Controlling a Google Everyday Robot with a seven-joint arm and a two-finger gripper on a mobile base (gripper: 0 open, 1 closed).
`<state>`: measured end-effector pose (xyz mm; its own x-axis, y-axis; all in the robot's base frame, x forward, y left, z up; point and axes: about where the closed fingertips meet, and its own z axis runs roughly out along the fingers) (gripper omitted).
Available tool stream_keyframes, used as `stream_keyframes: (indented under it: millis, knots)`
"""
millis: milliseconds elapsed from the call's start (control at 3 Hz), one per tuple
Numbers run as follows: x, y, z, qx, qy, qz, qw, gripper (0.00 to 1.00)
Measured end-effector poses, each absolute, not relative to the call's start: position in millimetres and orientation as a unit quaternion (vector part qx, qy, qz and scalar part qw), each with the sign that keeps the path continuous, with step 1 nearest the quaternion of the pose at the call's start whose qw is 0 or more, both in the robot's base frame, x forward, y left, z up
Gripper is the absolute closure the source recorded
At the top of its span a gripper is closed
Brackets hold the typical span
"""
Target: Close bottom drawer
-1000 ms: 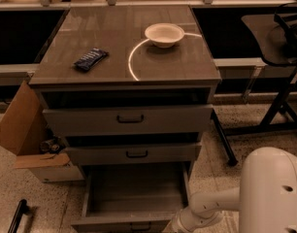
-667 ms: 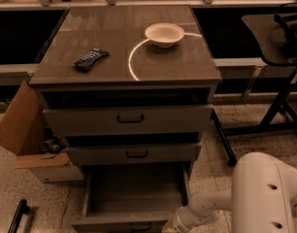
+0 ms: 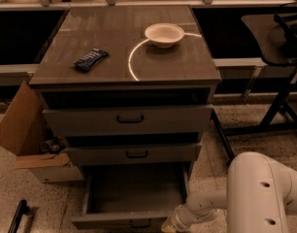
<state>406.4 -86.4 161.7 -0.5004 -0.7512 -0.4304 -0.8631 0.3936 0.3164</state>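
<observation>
The bottom drawer (image 3: 134,191) of the grey-brown cabinet stands pulled far out, its plain grey inside empty and its short front panel (image 3: 124,221) near the bottom edge of the camera view. My white arm reaches in from the lower right. My gripper (image 3: 169,225) is at the right end of the drawer's front panel, mostly cut off by the frame's lower edge. The two drawers above it, the top one (image 3: 129,119) and the middle one (image 3: 133,154), sit slightly out.
On the cabinet top lie a white bowl (image 3: 164,34), a dark packet (image 3: 90,59) and a pale cable loop (image 3: 134,57). An open cardboard box (image 3: 27,140) stands at the left. A dark stand with legs (image 3: 279,106) is at the right.
My arm has shifted left and forward, and the gripper has moved closer to the right end of the bottom drawer's front. The drawer stands slightly less far out than before.
</observation>
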Motion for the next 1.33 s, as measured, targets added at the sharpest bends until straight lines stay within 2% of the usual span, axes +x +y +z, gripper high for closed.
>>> stream_keyframes:
  millis: [333,1333]
  knots:
    - [406,-86,162,-0.488,0.827,0.255,0.110,1.00]
    - [487,-80,178,-0.628,0.736,0.129,0.215,1.00]
